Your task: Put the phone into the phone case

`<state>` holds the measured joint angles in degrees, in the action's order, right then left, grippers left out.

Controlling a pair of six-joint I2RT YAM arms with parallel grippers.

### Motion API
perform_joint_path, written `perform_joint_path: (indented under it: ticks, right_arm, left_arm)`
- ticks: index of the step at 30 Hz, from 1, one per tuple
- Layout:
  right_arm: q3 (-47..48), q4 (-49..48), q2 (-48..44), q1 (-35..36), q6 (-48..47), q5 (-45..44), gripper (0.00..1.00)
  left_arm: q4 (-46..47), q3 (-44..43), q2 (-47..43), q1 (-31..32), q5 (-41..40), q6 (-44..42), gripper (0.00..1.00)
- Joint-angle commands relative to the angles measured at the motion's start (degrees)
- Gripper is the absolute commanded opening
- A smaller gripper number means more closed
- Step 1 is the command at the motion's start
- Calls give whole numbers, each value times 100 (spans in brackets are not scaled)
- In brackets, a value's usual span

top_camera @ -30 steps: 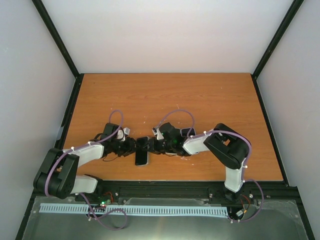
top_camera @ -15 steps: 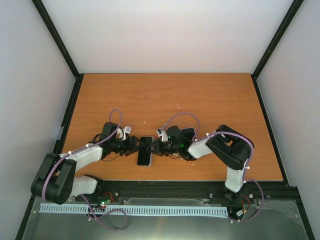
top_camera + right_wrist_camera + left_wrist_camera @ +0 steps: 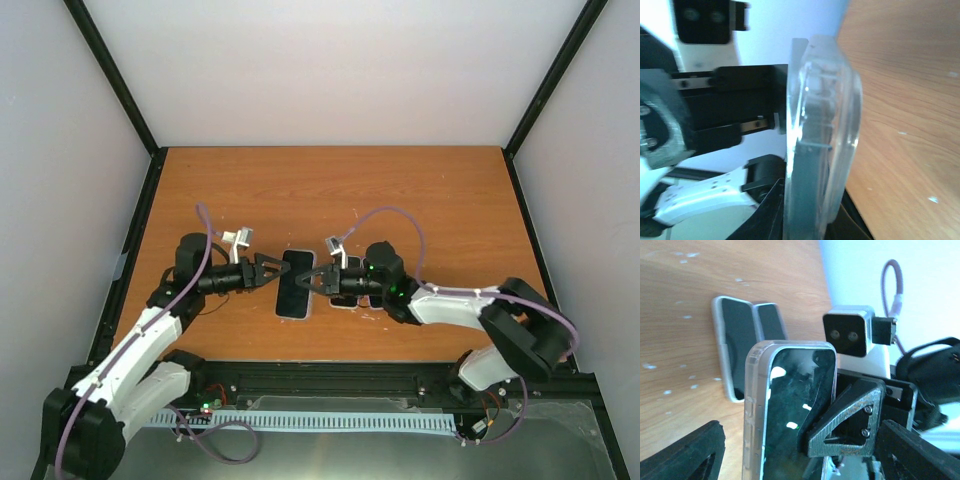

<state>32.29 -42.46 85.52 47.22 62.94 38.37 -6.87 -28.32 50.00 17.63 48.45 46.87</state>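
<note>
A dark-screened phone [image 3: 296,283] sits inside a clear case [image 3: 754,405] and hangs lengthwise between both grippers near the table's front middle. My right gripper [image 3: 313,281] is shut on its right long edge. The right wrist view shows the cased phone [image 3: 820,150] edge-on, with those fingers [image 3: 770,210] clamped on it. My left gripper [image 3: 271,272] stands open at the phone's left edge. In the left wrist view its own fingers [image 3: 687,455] spread wide on either side of the phone, and a right finger [image 3: 850,422] presses on the screen.
Two more dark slabs, a phone [image 3: 737,352] and a smaller one [image 3: 771,325], lie flat side by side on the wooden table [image 3: 420,200], just under the right gripper. Black frame rails [image 3: 110,70] border the table at left, right and front.
Both arms have reached farther from their bases. The cased phone has moved away from the table's front edge and now sits higher, between the two grippers.
</note>
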Motion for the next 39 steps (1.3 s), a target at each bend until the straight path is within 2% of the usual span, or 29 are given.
perform_joint_path:
  ticks: [1, 6, 9, 12, 16, 19, 22, 25, 29, 32, 36, 39]
  right_arm:
    - [53, -379, -818, -37, -205, 289, 12]
    - [286, -248, -1324, -35, -152, 185, 12]
    - [379, -358, -1441, -29, -12, 177, 12]
    - [403, -540, -1492, -29, 131, 186, 12]
    - [430, -668, -1490, -32, 256, 133, 12]
    - [452, -779, -1447, -29, 324, 114, 12]
    - [469, -887, -1373, -29, 383, 108, 13]
    - [520, -902, -1239, -29, 410, 98, 14]
    - [586, -900, -1029, -34, 537, -22, 18]
    - [625, -1119, -898, -30, 721, -59, 16]
    - [625, -1323, -846, -29, 887, -132, 14]
    - [574, -1476, -887, -29, 965, -195, 13]
  left_arm:
    - [887, -68, -449, -32, 1133, 602, 84]
    - [2403, 241, -774, -23, 1794, 1474, 82]
    - [2990, 420, -851, -23, 1912, 1837, 82]
    - [3511, 593, -912, -24, 1941, 2138, 77]
    - [4065, 782, -905, -18, 1975, 2511, 62]
    - [4314, 851, -909, -23, 1975, 2713, 46]
    - [4317, 846, -913, -22, 1948, 2748, 30]
    - [4005, 761, -889, -23, 1872, 2556, 23]
    - [2574, 304, -792, -23, 1571, 1610, 21]
    - [1819, -61, -727, -18, 1370, 1145, 20]
    - [1708, -233, -724, -23, 1358, 1095, 23]
    - [2038, -152, -810, -23, 1418, 1387, 37]
